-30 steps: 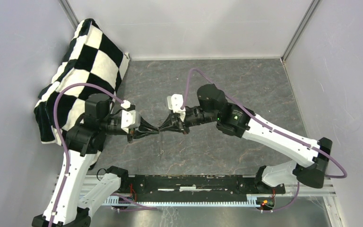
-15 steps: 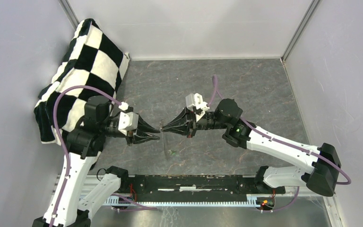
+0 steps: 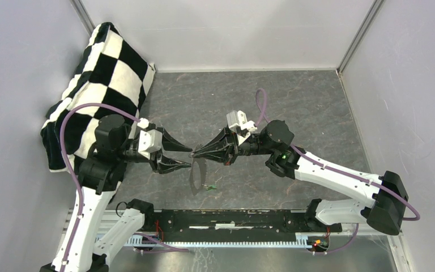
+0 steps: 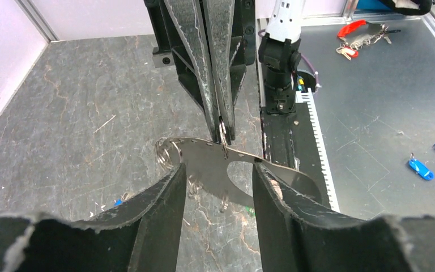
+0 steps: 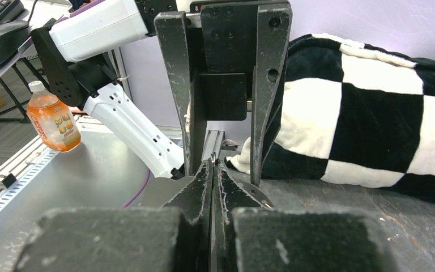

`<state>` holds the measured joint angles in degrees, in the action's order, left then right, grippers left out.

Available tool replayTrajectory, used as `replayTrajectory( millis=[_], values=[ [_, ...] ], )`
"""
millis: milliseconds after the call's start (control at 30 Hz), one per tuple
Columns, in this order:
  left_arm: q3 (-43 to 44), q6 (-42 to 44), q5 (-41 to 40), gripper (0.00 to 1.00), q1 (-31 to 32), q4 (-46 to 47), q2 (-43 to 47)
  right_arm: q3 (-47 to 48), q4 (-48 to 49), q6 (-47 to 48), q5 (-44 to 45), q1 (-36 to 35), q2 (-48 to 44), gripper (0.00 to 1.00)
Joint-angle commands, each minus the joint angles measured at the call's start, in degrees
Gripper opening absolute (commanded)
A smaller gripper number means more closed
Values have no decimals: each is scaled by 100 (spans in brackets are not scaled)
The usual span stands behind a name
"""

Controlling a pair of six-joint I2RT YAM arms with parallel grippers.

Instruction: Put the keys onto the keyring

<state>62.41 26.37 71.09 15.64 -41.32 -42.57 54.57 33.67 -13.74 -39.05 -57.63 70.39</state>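
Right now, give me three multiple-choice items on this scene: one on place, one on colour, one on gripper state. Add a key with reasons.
1. Where is the checkered cloth?
A) far left corner
B) far right corner
C) under the grippers

2. What colour is the small key head beside the hanging keyring?
A) red
B) green
C) yellow

3. How is the right gripper?
A) wide open
B) out of view
C) shut on the keyring

Key:
1 A: it fills the back left of the top view.
2 B: a green speck shows there in the top view.
3 C: the left wrist view shows its fingers pinched together on the keyring's upper edge.
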Motion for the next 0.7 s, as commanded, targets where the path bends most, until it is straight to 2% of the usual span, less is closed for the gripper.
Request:
replayTrajectory(
  millis=[0,333,500,600,667],
  values=[
    [-71,-865,205,52,26,710,81,26,411,-59,-68,-12,9,1],
    [-104,-1021,339,40,27,862,-5,49,482,-97,-128,-28,106,1],
    [-209,-979,267,22,27,878,72,29,540,-112,-112,-38,82,1],
    [-288,-921,261,18,27,868,147,19,590,-146,-105,-37,70,1],
    [-300,-899,280,12,27,866,152,2,646,-194,-114,-38,71,1]
  ],
)
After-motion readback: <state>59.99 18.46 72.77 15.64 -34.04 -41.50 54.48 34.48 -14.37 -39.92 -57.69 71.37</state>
